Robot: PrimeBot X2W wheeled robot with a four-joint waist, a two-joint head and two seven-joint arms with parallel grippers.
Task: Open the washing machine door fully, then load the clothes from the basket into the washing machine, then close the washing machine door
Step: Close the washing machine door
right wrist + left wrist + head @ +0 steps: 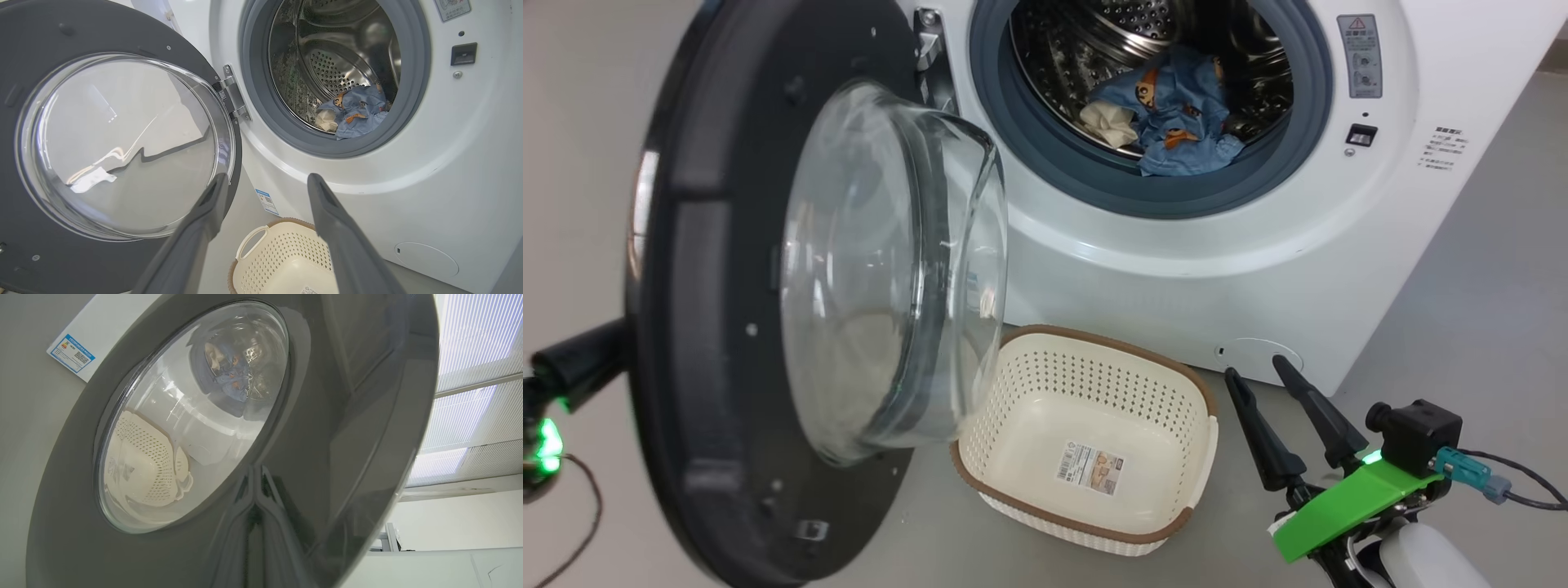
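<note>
1. Grey floor (1462, 245) underneath, window blinds (474, 335) beyond in left wrist view.
2. Left gripper (256, 522): pressed together, tips seemingly against door (711, 245), outer face, at 9 o'clock.
3. Right gripper (1255, 366): spread wide, empty, at 5 o'clock, near basket (1045, 384).
4. Basket empty at 6 o'clock; clothes (1176, 114) in machine (1217, 269) drum (1094, 49) at 12 o'clock.
5. Judged step: closing door, half open at 9 o'clock. Next: steady push round the hinge (927, 41) until latched.
6. From left wrist: outer face and contact. From head: bowl (882, 269) side, contact hidden behind door.
</note>
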